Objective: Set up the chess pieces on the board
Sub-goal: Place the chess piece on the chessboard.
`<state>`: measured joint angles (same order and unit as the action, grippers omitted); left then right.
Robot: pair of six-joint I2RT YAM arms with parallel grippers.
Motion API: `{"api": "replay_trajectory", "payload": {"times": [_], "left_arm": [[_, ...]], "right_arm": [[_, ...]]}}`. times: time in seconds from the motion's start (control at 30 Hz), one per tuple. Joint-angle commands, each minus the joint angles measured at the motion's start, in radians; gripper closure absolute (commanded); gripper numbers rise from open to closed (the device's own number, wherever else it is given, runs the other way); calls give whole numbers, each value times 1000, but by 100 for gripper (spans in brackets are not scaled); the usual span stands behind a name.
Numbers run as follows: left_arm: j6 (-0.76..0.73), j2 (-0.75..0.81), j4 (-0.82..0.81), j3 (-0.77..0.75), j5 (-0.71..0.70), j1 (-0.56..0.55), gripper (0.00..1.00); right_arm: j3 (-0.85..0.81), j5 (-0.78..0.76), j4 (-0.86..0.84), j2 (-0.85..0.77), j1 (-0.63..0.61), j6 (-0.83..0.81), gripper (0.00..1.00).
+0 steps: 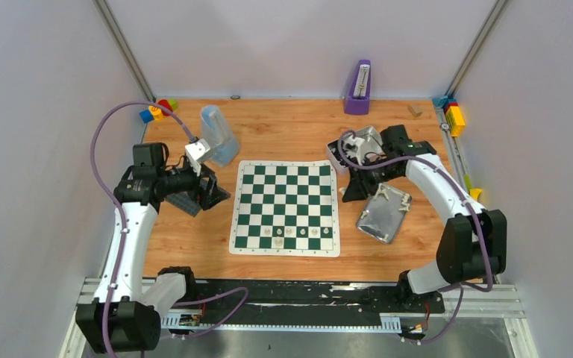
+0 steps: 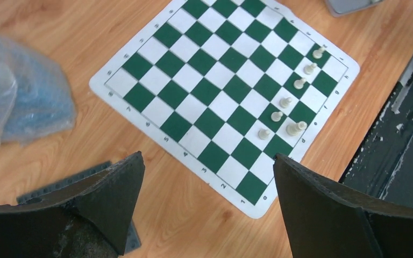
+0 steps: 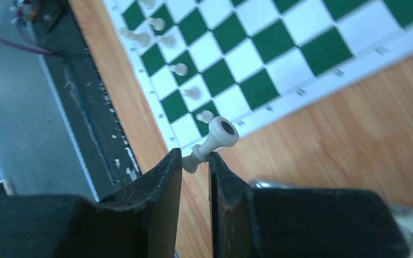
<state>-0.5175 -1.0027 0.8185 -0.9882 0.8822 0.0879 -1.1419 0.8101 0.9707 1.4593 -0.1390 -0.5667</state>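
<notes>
So the left gripper [image 2: 207, 161] hangs at the board's [image 1: 284, 186] 9 o'clock, fingers spread wide, nothing in them. A handful of chess pieces [image 2: 285, 102] line the 6 o'clock edge. At 3 o'clock the right gripper [image 3: 195, 158] is pinching one tilted piece [image 3: 216, 138]. Mid-carry, I'd say. Next it needs standing upright on a free near-row square.

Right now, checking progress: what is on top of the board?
Seven chess pieces stand on the board near its arm-side edge: six small in a row, one taller beside them. The rest is bare and uncovered.
</notes>
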Motion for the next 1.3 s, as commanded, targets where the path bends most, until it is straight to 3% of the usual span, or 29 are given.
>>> {"api": "replay_trajectory", "payload": {"times": [0.0,0.23,0.6,0.9,1.27], "left_arm": [[-65,40,-109,21,73,-116,3],[-106,9,-268,29,80,-312,3],[-184,-170,-439,-13,77,-558,3],[-361,-249,-441,-51,15,-705,3],[-466,-288,-394,-73,-87,-802,19]], "right_arm": [[-82,211,46,68,-120,-47,99],[-238,370,141,221,-259,-122,99],[-411,571,356,416,-328,-313,99],[-419,604,418,450,-341,-364,99],[-394,582,390,421,-343,-327,100]]}}
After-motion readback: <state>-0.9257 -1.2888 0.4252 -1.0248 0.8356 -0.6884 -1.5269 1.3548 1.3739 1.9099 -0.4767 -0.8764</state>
